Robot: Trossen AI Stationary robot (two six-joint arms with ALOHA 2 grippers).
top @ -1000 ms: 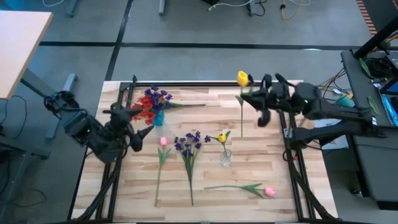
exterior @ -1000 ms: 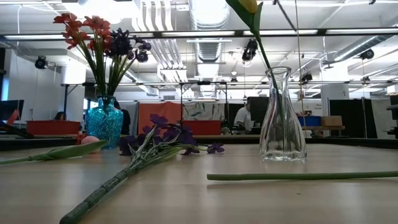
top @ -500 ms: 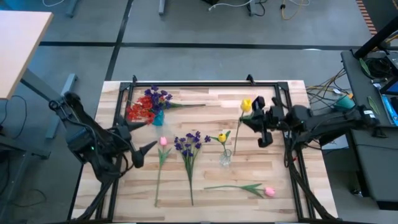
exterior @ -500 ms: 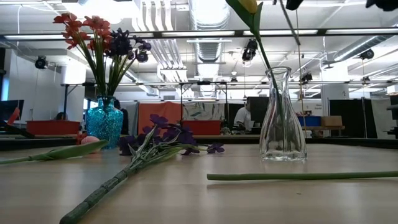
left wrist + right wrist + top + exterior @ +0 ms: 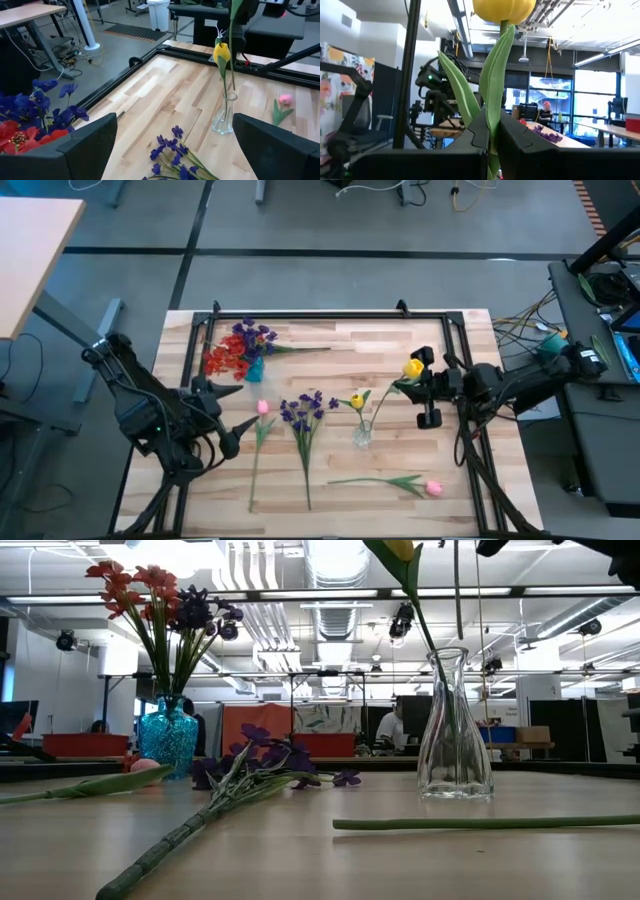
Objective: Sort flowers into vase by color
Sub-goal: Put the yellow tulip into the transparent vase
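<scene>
While upright, yellow flower (image 5: 503,9) stem between right jaws

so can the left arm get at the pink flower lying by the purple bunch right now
Probably yes. The left hand is open, holding nothing, high above the table just left of the pink flower, with the purple bunch on its far side.

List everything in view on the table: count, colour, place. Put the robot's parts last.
Blue glass vase: one, far left, holding red and purple flower clusters.
Clear glass vase: one, centre, holding one yellow tulip bud.
Purple flower clusters: two, one lying left of the clear vase, one lying at the back by the blue vase.
Pink tulip bud: one, lying left of the nearer purple cluster.
Second pink tulip bud: one, lying near the front right.
Second yellow tulip bud: one, held above the table, right of the clear vase.
Right gripper: shut on that yellow tulip's stem.
Left gripper: open, over the table's left side.
</scene>
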